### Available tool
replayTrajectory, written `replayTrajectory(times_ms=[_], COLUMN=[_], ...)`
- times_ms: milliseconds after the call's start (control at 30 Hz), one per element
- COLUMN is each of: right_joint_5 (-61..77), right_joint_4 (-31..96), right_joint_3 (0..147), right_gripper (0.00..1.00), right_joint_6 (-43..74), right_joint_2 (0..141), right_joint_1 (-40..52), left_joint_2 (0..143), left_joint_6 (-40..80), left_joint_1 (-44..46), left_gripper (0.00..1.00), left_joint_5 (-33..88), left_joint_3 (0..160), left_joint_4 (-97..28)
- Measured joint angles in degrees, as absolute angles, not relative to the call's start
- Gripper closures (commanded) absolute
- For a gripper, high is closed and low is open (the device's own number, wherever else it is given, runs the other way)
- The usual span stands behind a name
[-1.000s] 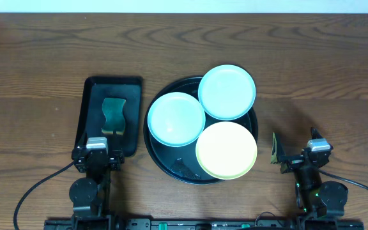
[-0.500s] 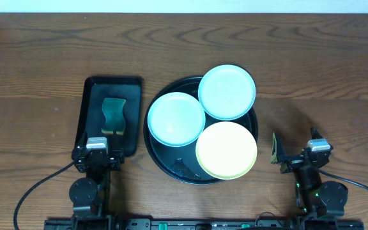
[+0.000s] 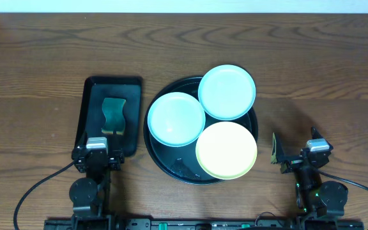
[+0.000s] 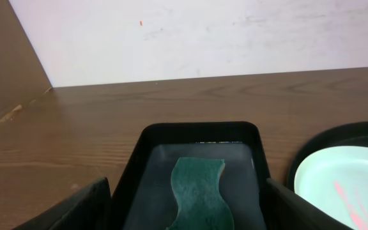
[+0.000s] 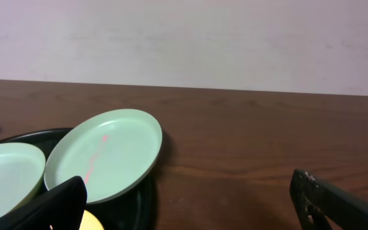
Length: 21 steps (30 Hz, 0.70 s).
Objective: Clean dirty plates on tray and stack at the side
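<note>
The round black tray [image 3: 171, 165] holds all three plates. One mint plate [image 3: 176, 119] lies at its left. A second mint plate [image 3: 227, 91] rests on the far right rim. The yellow plate [image 3: 226, 150] lies at the near right. My left gripper [image 3: 98, 150] is open and empty at the near end of the rectangular tray. My right gripper [image 3: 296, 153] is open and empty to the right of the round tray. In the right wrist view the far mint plate [image 5: 104, 153] shows a red streak. In the left wrist view the left mint plate [image 4: 347, 185] shows red marks.
A small rectangular black tray [image 3: 130, 128] sits left of the round tray and holds a green sponge [image 3: 114, 115]. The sponge [image 4: 197, 188] lies between my open left fingers [image 4: 75, 207] in the left wrist view. Bare wood table lies beyond and to the right.
</note>
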<state>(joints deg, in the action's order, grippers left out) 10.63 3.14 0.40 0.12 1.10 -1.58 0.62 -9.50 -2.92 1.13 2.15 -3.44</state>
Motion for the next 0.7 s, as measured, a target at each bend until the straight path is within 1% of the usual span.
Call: replayTrajectory(times_ms=[700], right_joint_5=[10.66], right_joint_4=[3.14], right_joint_3=[0.4], right_gripper=[0.01], right_joint_6=[-0.3], right_joint_2=[1.1], right_joint_1=[-1.58], left_joint_2=[0.62], left_joint_6=[-9.5], left_joint_1=[-2.92], left_gripper=[0.25], left_joint_5=[1.13], left_joint_3=[2.15], left_joint_4=[-3.38])
